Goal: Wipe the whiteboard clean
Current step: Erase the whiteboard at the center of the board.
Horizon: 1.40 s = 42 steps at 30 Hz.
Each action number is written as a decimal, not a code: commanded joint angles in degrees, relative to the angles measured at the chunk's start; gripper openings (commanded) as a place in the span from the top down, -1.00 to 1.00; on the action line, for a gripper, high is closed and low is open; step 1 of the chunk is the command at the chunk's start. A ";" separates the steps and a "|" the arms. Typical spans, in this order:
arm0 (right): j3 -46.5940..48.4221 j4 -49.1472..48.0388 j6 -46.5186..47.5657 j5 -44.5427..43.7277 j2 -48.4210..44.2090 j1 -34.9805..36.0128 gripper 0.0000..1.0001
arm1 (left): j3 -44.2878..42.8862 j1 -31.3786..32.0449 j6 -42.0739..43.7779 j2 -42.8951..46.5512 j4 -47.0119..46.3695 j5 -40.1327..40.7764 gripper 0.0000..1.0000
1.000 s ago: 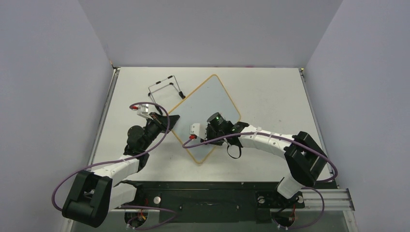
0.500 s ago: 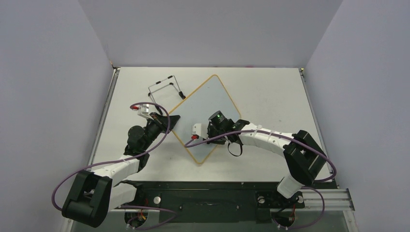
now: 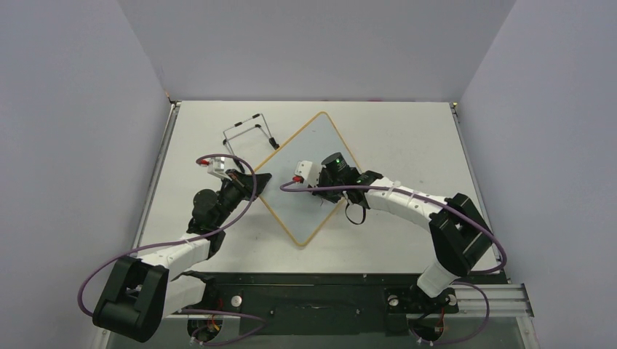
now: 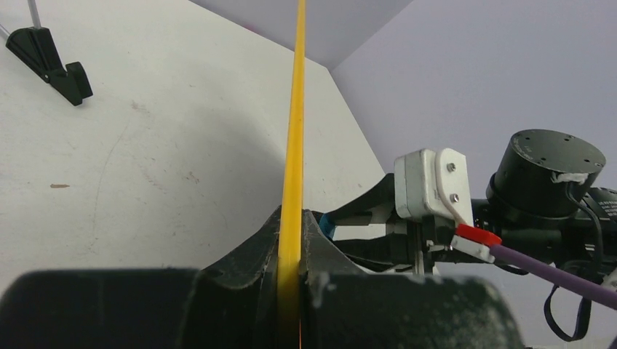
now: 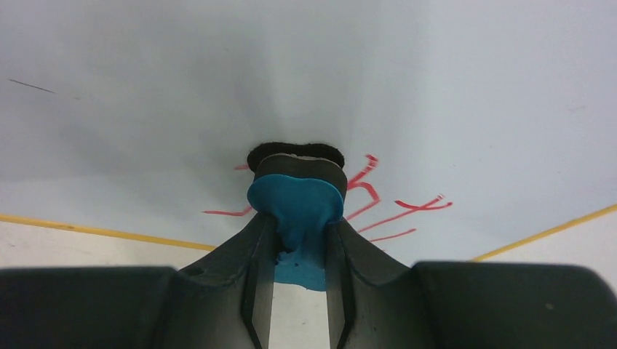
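Across the pale table (image 3: 407,138), tilted with its left corner held up, near the middle and turned corner-on like a diamond: the whiteboard (image 3: 309,142). Looks stiff, thin and light, so likely to skate or swivel on the tabletop under a sideways rub unless pinned. Glossy on the face, hence slippery to any pad laid flat; no crushing to fear, though probably open to scratches from a hard point. Best taken by the thin yellow frame (image 4: 294,131), at an edge or corner, for a bite from above and below (nothing to pinch on the face itself). Done already on the left side: left gripper (image 4: 292,218) clamped tight over the frame near the board's left corner, seen edge-on from the left wrist. Judged a sound anchor, yet a single hold at one end, so expect some pivoting about it under hard strokes far from there. Just beside the upper-left edge, a black wire stand (image 3: 249,129), not involved. Toward the board's right side, right gripper (image 5: 298,225) squeezed on a small blue eraser (image 5: 295,195), soft enough to bulge between the fingers, with its dark felt sole pressed to the white face. Smallest of all, red handwriting (image 5: 396,207) just right of the eraser plus a stroke to its left, not yet wiped; light, flat passes advised rather than force.
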<state>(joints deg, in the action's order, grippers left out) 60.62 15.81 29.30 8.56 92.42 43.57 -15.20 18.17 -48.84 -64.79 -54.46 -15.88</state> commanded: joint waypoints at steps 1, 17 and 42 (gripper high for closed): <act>0.33 2.78 6.17 0.72 0.93 -1.65 1.00 | -2.43 1.43 -3.08 2.31 -7.24 -3.24 1.00; 3.19 -1.39 -3.16 4.27 -0.68 -0.69 1.00 | -2.51 1.43 -2.59 1.65 -7.63 -4.52 1.00; 5.10 -3.35 -11.33 1.15 1.82 -5.08 1.00 | -2.75 1.43 -1.64 1.52 -7.93 -6.78 1.00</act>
<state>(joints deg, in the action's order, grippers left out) 64.01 21.63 23.38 12.40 94.94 42.02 -15.22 18.57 -47.00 -65.28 -55.51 -16.60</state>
